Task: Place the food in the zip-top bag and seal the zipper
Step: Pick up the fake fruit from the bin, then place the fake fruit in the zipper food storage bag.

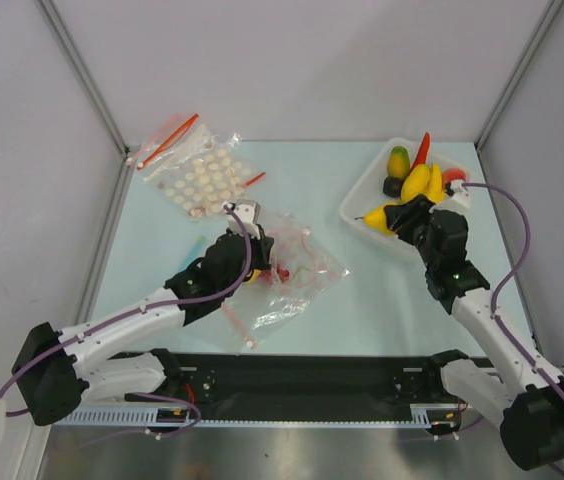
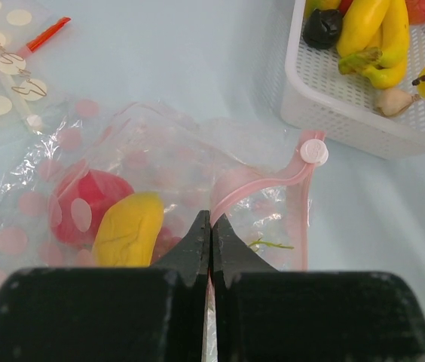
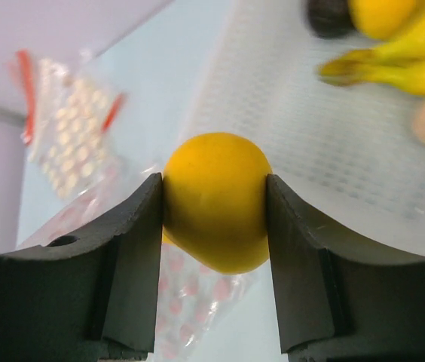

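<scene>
Film this thin looks limp, so the left gripper [image 2: 211, 226] pinches its jaws shut on the stiffer pink zipper [image 2: 258, 183] — the sound hold on the zip-top bag [image 2: 160, 162] (some food [image 2: 126, 230] inside). Farther off, at the edge of the white tray [image 2: 325, 113], the right gripper [image 3: 214, 188] clamps a yellow fruit [image 3: 214, 207] across its middle — glossy, round, likely slippery.

Crinkly bag [image 1: 302, 280] mid-table (pink zipper [image 2: 261, 185] arched), red fruit [image 2: 84, 207], yellow fruit [image 2: 129, 230] inside.

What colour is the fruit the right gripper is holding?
The fruit is plain yellow-orange; the right wrist view shows it best.
</scene>
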You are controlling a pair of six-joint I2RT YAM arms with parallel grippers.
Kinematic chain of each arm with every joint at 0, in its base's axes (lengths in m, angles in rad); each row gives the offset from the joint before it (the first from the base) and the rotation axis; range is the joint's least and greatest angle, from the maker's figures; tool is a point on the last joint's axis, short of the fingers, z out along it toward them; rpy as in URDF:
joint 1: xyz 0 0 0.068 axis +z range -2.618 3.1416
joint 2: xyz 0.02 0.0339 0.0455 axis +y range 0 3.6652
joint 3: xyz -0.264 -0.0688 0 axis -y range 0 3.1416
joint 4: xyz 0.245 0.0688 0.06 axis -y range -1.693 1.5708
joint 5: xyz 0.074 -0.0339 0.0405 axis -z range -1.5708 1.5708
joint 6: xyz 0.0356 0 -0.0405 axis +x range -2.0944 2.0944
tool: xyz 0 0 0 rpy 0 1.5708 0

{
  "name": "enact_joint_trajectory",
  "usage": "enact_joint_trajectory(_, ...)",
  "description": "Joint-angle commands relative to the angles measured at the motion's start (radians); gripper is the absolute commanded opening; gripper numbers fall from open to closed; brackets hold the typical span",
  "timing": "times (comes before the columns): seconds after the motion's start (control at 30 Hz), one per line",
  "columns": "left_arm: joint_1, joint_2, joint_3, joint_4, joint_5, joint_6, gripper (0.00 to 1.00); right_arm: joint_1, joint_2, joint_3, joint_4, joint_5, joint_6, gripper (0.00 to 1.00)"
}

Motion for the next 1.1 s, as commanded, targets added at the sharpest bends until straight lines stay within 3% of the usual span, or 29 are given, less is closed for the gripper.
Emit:
enact_joint_trajectory(0.0, 0.006, 0.003, 0.027, 0.025, 0.013, 0.011, 0.0, 0.136, -0.077, -0.023, 0.241, -0.111, -0.151, 0.21)
enact_joint_trajectory(0.2, 0.006, -0.001, 0.027, 0.025, 0.017, 0.009, 0.0, 0.376, -0.144, -0.044, 0.329, -0.136, -0.346, 0.22)
enact_joint_trajectory(0.33, 0.006, -0.007, 0.027, 0.022, 0.023, 0.008, 0.0, 0.576, -0.146, -0.049, 0.352, -0.021, -0.446, 0.23)
enact_joint_trajectory(0.6, 0.006, -0.046, 0.032, 0.001, 0.065, -0.034, 0.01, 0.791, -0.069, -0.032, 0.398, 0.077, -0.642, 0.22)
enact_joint_trajectory(1.07, 0.006, -0.07, 0.051, -0.03, 0.207, -0.067, 0.01, 0.815, 0.187, 0.042, 0.399, 0.12, -0.682, 0.19)
